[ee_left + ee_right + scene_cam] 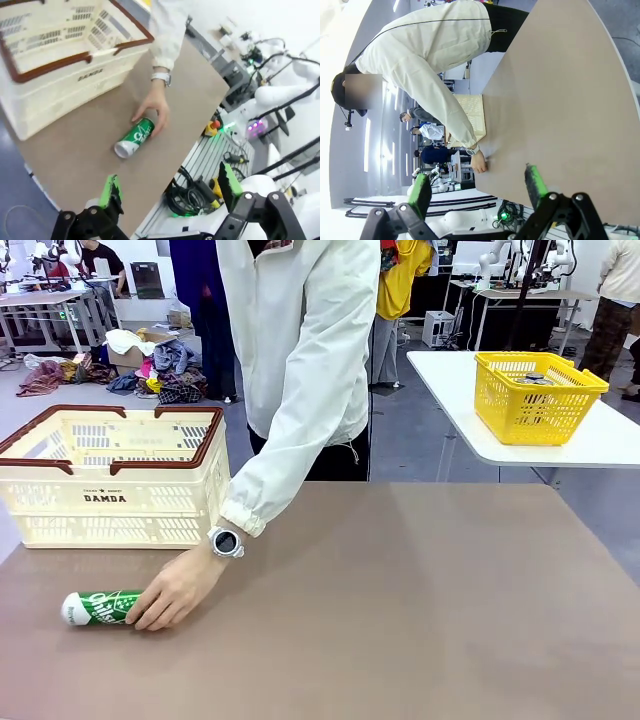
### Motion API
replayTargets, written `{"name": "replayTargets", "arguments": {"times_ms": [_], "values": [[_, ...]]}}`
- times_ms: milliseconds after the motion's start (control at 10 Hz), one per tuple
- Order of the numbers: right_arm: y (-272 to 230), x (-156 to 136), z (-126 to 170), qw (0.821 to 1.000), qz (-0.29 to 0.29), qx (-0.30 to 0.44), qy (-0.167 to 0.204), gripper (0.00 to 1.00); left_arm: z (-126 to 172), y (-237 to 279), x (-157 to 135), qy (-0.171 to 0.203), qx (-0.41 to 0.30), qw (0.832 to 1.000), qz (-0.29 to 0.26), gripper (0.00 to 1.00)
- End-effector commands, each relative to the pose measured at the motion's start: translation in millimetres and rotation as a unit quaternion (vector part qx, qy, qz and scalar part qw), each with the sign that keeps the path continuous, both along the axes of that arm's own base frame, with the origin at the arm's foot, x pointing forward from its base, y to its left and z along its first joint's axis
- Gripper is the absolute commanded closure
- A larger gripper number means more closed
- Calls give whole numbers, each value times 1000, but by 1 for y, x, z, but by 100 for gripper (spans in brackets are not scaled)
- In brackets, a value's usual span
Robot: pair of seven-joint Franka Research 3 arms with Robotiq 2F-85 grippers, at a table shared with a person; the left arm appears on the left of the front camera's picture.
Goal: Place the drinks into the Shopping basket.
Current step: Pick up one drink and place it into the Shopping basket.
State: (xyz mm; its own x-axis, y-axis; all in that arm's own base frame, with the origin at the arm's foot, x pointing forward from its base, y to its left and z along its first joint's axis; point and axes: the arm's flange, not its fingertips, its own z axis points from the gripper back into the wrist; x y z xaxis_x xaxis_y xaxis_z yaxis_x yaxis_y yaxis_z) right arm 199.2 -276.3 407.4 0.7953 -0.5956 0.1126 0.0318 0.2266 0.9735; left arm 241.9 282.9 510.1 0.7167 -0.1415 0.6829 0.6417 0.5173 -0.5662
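Lying on its side near the front-left corner of the brown table [420, 590], the green can [98, 607] points its silver top toward the table's left edge. A person's hand [182, 588] rests on the can's right end and covers part of it, so the can is not free to be taken from that side. On the wrist above the hand sits a watch [226, 542], and a white sleeve [290, 420] reaches down to it from across the table.

Behind the can, apart from it, stands the cream shopping basket [60, 510] with its brown rim and handles, at the table's far-left corner. Its inside looks bare in the part that shows.

From the left wrist, the green can [134, 138] lies between the left gripper [170, 187] and the shopping basket [50, 100], with the hand [152, 107] on the can's far end. The left gripper hangs well above the table [75, 155], near its edge, jaws spread wide with nothing between them. Cables [192, 192] lie off the table's edge below it.

The right gripper [477, 185] also stands with jaws wide apart and nothing in them, well away from the hand [479, 164] and the shopping basket [470, 112].

Farther off to the right, a yellow basket [535, 405] sits on a separate white table [600, 445]; what it holds is too small to tell. Clothes [160, 365] lie heaped on the floor behind.
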Motion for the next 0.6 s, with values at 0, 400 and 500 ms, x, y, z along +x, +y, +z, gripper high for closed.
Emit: {"name": "replayTargets", "arguments": {"times_ms": [0, 400, 500], "values": [[-1, -3, 3, 1000, 7, -6, -5, 0, 15, -46, -4, -11, 38, 999, -29, 0], [-1, -3, 3, 1000, 7, -6, -5, 0, 5, -8, -4, 14, 18, 1000, 3, 0], [-1, -3, 3, 1000, 7, -6, -5, 0, 1, -6, -12, 14, 22, 1000, 9, 0]]}}
